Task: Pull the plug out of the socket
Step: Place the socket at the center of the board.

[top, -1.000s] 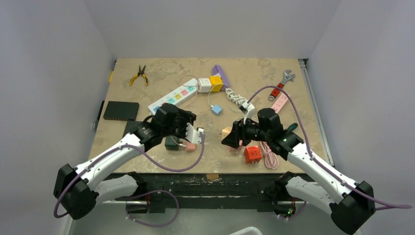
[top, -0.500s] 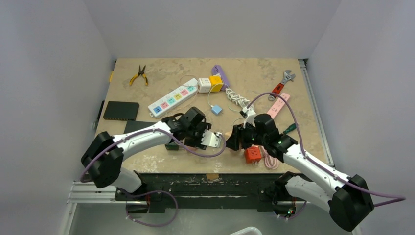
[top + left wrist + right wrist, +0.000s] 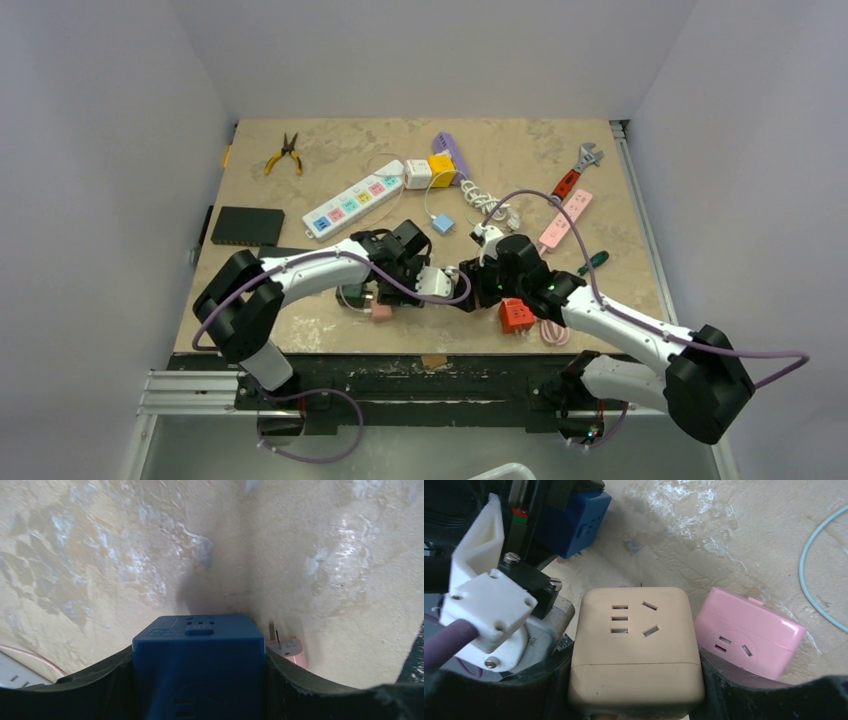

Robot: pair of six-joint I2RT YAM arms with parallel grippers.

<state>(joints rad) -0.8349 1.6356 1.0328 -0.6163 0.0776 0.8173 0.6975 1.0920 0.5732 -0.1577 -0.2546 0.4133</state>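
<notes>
My left gripper (image 3: 436, 284) is shut on a blue cube socket (image 3: 198, 665), which fills the space between the jaws in the left wrist view (image 3: 198, 647). My right gripper (image 3: 471, 285) is shut on a beige cube socket (image 3: 636, 640) held between both jaws (image 3: 636, 660). A pink cube socket (image 3: 749, 632) lies on the table, beyond and below the beige cube. The blue cube (image 3: 574, 522) shows in the right wrist view, apart from the beige cube. A pink piece with a metal prong (image 3: 286, 645) shows just right of the blue cube.
A red cube socket (image 3: 516, 314) and a coiled pink cable (image 3: 551, 330) lie by the right arm. A dark block (image 3: 350, 295) and a small pink plug (image 3: 381, 312) lie under the left arm. Power strips (image 3: 350, 200), pliers (image 3: 284, 154) and a wrench (image 3: 575, 172) lie farther back.
Both grippers have moved down toward the table and now nearly meet. The right gripper still holds the beige cube.
</notes>
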